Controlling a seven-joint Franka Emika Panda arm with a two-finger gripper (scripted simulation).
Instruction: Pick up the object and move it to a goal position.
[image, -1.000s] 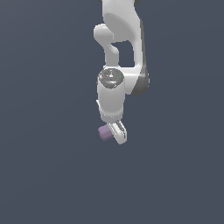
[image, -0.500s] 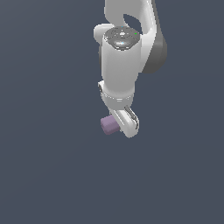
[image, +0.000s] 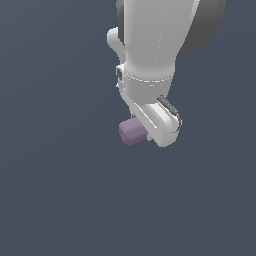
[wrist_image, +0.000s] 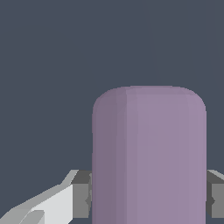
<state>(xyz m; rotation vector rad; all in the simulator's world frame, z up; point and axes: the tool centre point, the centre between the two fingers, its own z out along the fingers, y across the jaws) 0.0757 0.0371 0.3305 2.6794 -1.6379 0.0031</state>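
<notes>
The mauve block (image: 132, 132) with rounded edges sticks out from under the white gripper (image: 145, 131) toward the exterior view's left. The gripper is shut on it and holds it in the air, well clear of any surface. In the wrist view the block (wrist_image: 148, 153) fills the middle, standing out past the fingers, with a grey pad (wrist_image: 81, 194) pressed against each of its sides. The white arm (image: 150, 45) rises above the gripper and fills the upper part of the exterior view. No goal marker shows in either view.
Only a plain dark grey-blue background shows around the arm in both views.
The arm and the held block have come much closer to the exterior camera and look larger. The block stays clamped in the gripper.
</notes>
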